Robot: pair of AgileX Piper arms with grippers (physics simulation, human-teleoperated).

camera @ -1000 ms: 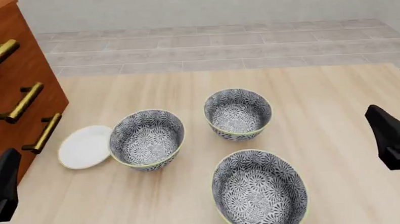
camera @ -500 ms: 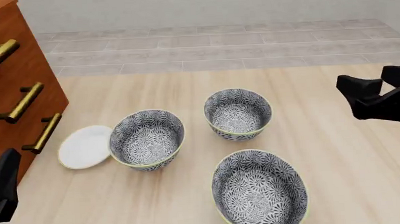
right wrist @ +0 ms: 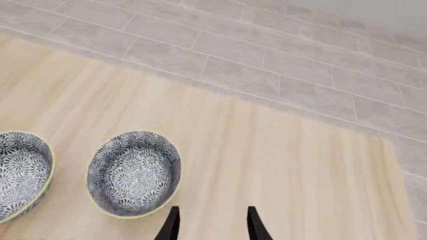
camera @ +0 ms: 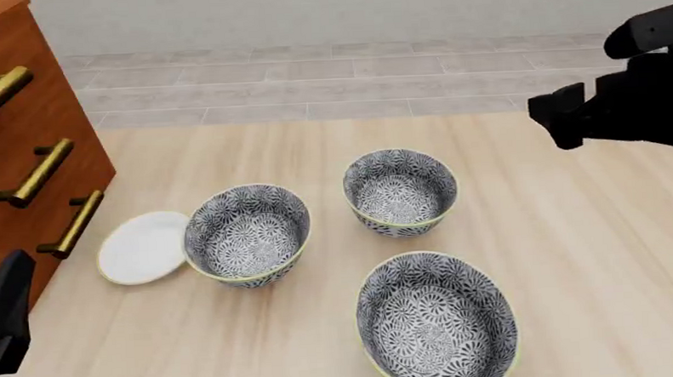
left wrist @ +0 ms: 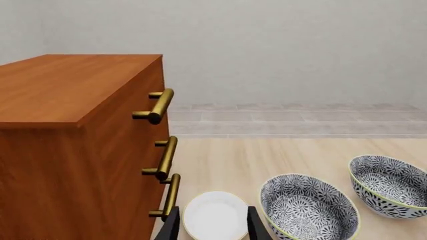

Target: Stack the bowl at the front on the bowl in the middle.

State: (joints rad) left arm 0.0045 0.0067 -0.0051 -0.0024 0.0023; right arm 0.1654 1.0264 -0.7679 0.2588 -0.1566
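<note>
The right hand [camera: 561, 119] hangs empty, fingers apart, above the surface [camera: 543, 231], beyond the bowl at the front [camera: 437, 320] and bowl in the middle [camera: 400, 191]; left hand [left wrist: 212, 227] spread too.

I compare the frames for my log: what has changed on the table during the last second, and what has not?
Only the right gripper moved: it rose from low at the table's right edge, up and further away, and is open, holding nothing. The left gripper, the three floral bowls and the white plate stayed where they were.
</note>
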